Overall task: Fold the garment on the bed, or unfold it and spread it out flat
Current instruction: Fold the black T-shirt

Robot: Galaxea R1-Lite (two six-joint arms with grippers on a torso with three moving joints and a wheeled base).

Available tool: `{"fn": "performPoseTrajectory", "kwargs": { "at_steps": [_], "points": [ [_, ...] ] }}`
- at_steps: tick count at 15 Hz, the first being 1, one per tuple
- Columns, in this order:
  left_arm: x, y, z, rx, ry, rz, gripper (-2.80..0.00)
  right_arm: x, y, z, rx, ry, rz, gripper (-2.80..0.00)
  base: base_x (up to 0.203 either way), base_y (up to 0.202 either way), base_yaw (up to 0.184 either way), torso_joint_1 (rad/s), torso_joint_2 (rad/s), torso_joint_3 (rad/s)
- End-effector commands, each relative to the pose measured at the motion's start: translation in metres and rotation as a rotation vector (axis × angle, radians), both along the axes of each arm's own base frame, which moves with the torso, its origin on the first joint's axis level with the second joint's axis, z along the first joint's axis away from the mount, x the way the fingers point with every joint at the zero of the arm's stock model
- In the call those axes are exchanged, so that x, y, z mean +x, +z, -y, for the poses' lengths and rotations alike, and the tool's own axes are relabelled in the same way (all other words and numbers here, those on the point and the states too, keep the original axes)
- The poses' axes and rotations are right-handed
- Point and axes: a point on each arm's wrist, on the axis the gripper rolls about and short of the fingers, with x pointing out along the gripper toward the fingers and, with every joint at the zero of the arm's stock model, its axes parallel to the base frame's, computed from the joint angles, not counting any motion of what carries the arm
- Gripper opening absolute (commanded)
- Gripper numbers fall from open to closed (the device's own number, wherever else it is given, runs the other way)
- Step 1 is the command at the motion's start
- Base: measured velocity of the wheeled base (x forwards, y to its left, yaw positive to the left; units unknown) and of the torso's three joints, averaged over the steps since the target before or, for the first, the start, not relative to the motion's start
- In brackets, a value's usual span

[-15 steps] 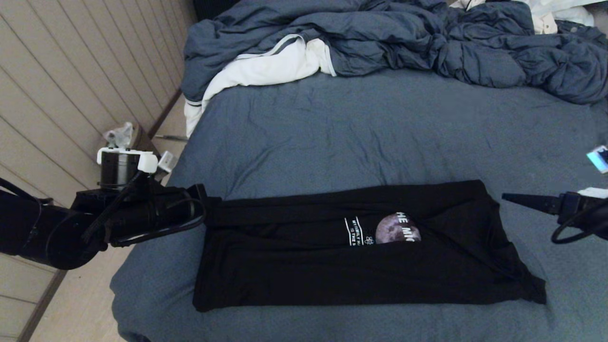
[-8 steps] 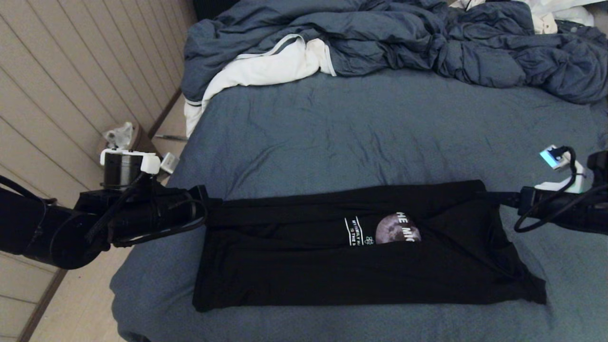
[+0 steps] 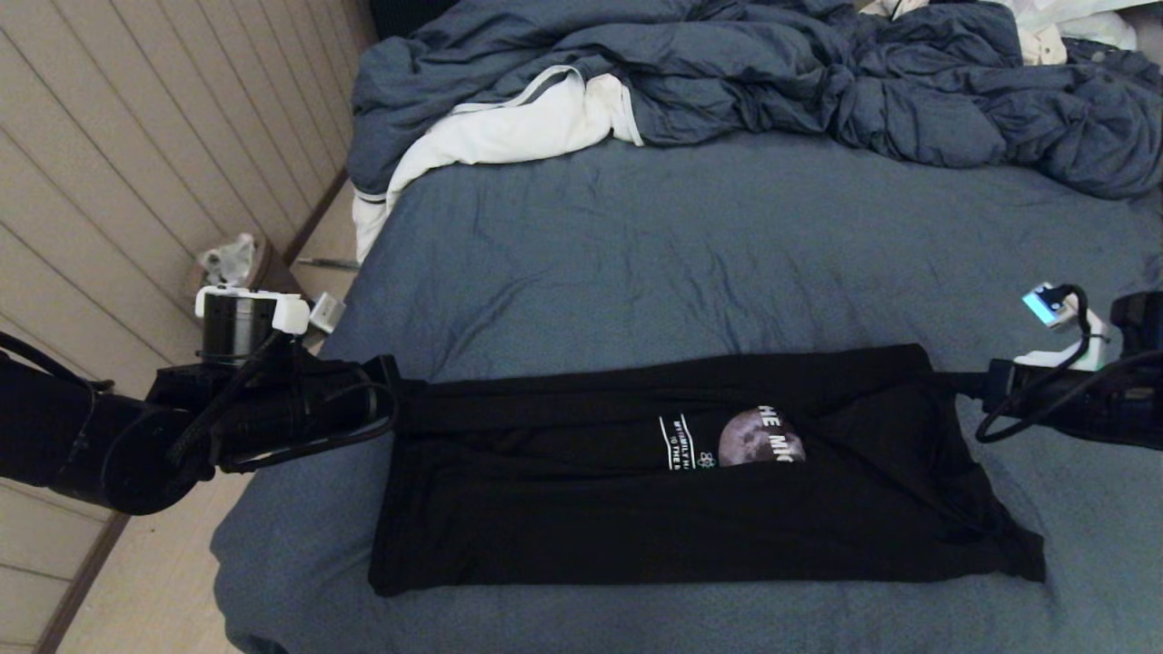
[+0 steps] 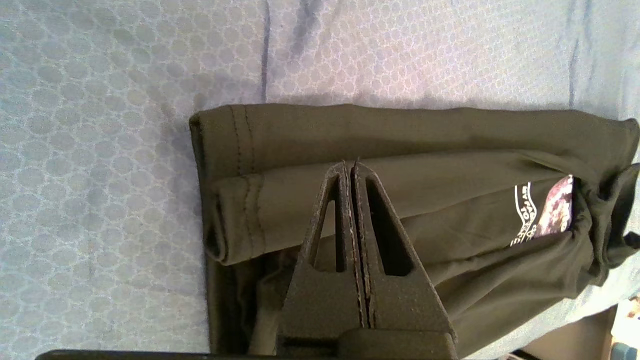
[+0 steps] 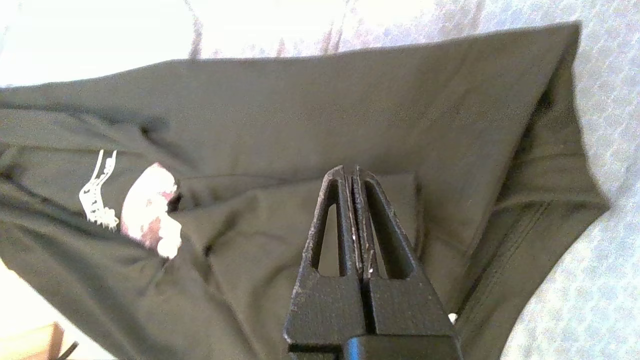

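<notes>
The garment [image 3: 636, 509], a black T-shirt, lies on the bed [image 3: 727, 254] folded into a long band running left to right. Part of its moon print [image 3: 759, 438] and white lettering peeks out of a fold. My left gripper [image 3: 409, 400] is at the shirt's left end, shut; its tips [image 4: 349, 164] rest over the folded hem of the shirt [image 4: 450, 140] with no cloth between them. My right gripper [image 3: 942, 377] is at the shirt's right end, also shut. Its tips [image 5: 350, 170] lie over a fold of the shirt [image 5: 300, 100].
A rumpled blue-grey duvet [image 3: 818, 73] and a white cloth with grey trim [image 3: 509, 127] are heaped at the far end of the bed. The bed's left edge drops to the floor, where a small bin [image 3: 232, 263] stands by the panelled wall.
My right arm has moved left from the bed's right side until its shut fingers reach over the shirt's right end. The left arm has barely shifted. The shirt lies as before.
</notes>
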Motion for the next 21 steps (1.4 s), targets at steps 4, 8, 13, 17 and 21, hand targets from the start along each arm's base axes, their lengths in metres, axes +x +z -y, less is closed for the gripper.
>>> {"fn": "performPoseTrajectory", "kwargs": {
  "at_steps": [4, 8, 13, 17, 21],
  "points": [
    [0.002, -0.004, 0.001, -0.002, -0.001, -0.008, -2.80, 0.011, -0.006, 0.009, 0.000, -0.008, -0.001, -2.80, 0.000, 0.000, 0.000, 0.000, 0.00, 0.000],
    [0.002, -0.005, 0.002, -0.001, -0.004, -0.012, -2.80, 0.017, -0.013, 0.012, -0.012, -0.029, -0.017, -2.80, 0.000, 0.000, 0.000, 0.000, 0.00, 0.000],
    [0.003, -0.007, 0.002, 0.000, -0.004, -0.017, -2.80, 0.018, -0.022, 0.010, -0.005, -0.021, -0.036, -2.80, 0.000, 0.000, 0.000, 0.000, 0.00, 0.000],
    [0.004, -0.009, 0.003, 0.003, -0.005, -0.021, -2.80, 0.006, -0.026, -0.004, -0.008, 0.021, -0.052, -2.80, 0.000, 0.000, 0.000, 0.000, 0.00, 0.000],
    [0.005, -0.012, 0.005, 0.007, -0.010, -0.030, -2.80, -0.008, -0.025, -0.024, -0.018, 0.072, -0.054, -2.80, 0.000, 0.000, 0.000, 0.000, 0.00, 0.000]
  ]
}}
